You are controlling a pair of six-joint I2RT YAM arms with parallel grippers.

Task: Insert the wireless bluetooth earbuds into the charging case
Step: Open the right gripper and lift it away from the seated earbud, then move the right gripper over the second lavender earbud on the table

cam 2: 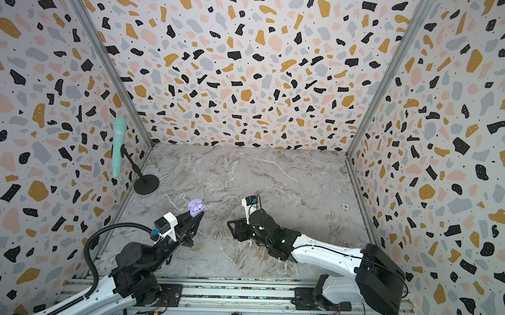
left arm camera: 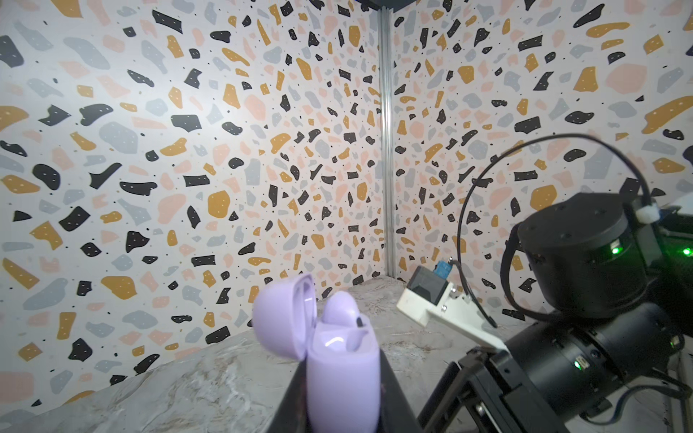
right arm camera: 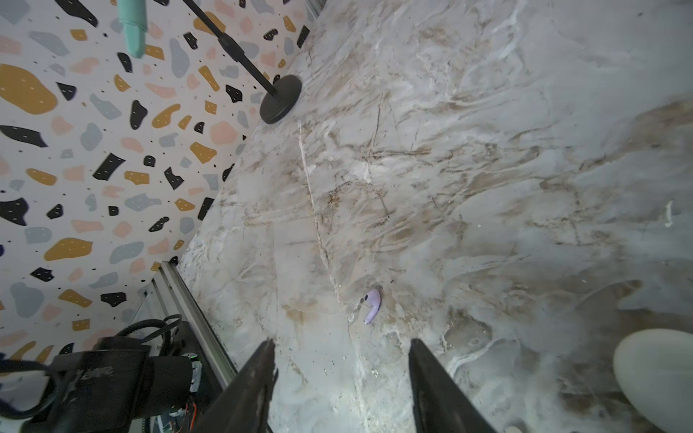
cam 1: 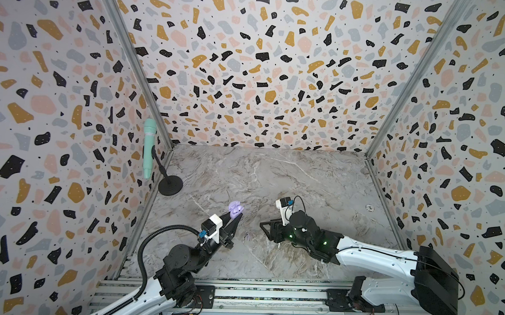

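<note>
1 lavender case (left arm camera: 343, 375), 2 lavender earbuds (left arm camera: 339, 309) (right arm camera: 372, 305)

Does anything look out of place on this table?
One lavender earbud lies loose on the table before the open right gripper, while the open lavender case in the left gripper shows one seated earbud.

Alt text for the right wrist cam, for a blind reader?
A lavender earbud lies on the marble tabletop just ahead of the right gripper, whose open jaws hold nothing. Farther off are a black microphone stand base and a mint microphone; a white rounded object is cut off at the frame edge.
</note>
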